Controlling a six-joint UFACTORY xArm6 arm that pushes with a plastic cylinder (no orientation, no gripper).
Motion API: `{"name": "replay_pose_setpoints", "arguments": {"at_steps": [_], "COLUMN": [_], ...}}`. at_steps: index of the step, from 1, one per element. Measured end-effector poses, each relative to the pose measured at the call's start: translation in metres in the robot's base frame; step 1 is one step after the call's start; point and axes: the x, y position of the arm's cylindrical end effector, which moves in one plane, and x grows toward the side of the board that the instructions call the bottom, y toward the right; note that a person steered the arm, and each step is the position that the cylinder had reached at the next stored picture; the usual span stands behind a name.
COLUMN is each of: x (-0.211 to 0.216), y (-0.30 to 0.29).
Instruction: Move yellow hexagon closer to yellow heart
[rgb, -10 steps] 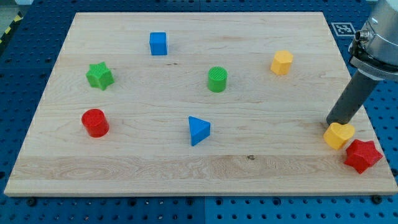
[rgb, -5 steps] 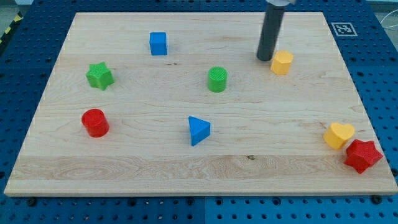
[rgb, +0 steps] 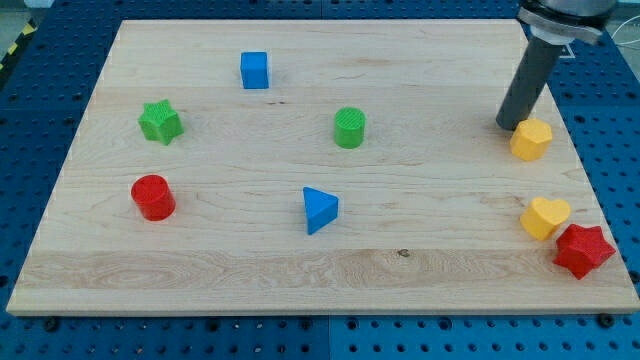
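The yellow hexagon (rgb: 531, 139) lies near the board's right edge, in the upper half of the view. The yellow heart (rgb: 545, 217) lies below it, close to the right edge, a short gap apart. My tip (rgb: 508, 125) rests on the board just to the upper left of the hexagon, touching or almost touching it. The rod rises toward the view's top right.
A red star (rgb: 583, 250) sits right beside the heart at the lower right corner. A green cylinder (rgb: 349, 128), blue triangle (rgb: 320, 210), blue cube (rgb: 255, 70), green star (rgb: 160, 122) and red cylinder (rgb: 154, 197) lie further left on the wooden board (rgb: 450, 270).
My tip went from beside the heart up to the hexagon's left, then pushed the hexagon right and down, so it now lies much nearer the heart.
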Motion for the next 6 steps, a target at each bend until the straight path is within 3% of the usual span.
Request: {"name": "replay_pose_setpoints", "arguments": {"at_steps": [2, 6], "x": [0.001, 0.072], "y": [0.018, 0.004]}}
